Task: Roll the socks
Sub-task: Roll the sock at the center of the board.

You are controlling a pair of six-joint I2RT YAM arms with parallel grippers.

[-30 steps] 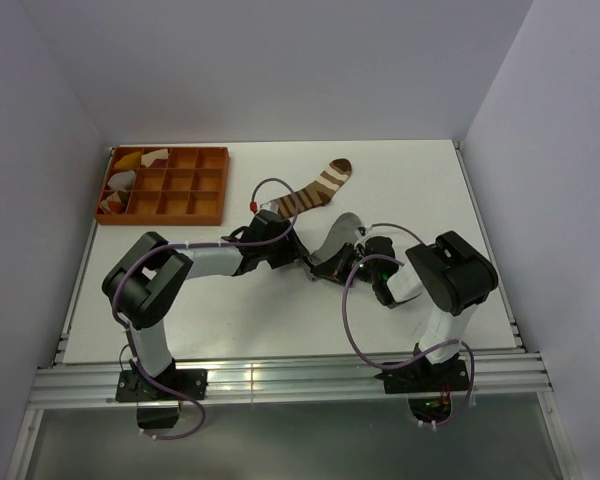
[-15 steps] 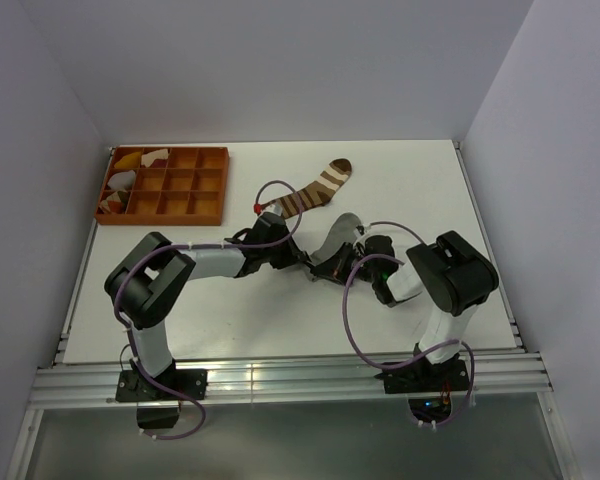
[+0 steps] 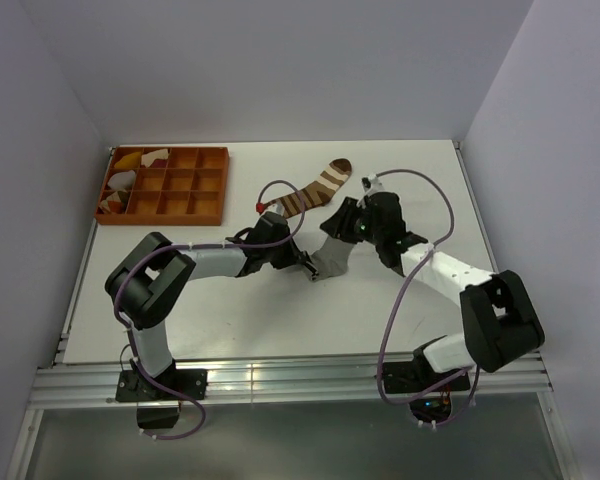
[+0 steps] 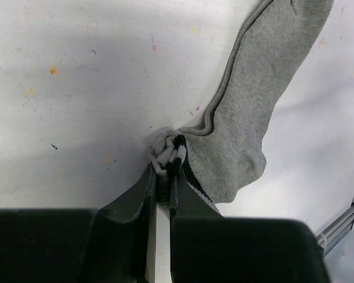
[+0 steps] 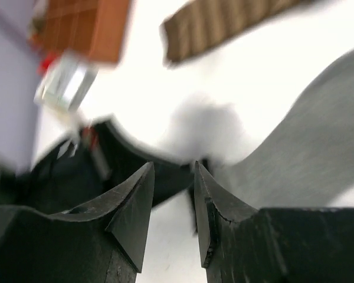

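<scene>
Risk, primary: cuff slip. Cause: left claw is clamped on only a small bunched knot at the cuff of the grey sock. With so little fabric pinched, a twist or pull to start the roll may tug it free.

Risk, secondary: unanchored toe end. Cause: right claw hovers over the far end with its jaws apart and nothing between them, so the sock may drag across the tabletop rather than coil.

Risk, minor: both claws work close together, so a knock is possible.

Item: grey sock, mid-tabletop, flat, bent at the heel, dark-striped cuff gathered, unrolled.

Item: brown sock, white-striped, flat, just beyond the grey one, unrolled.
</scene>
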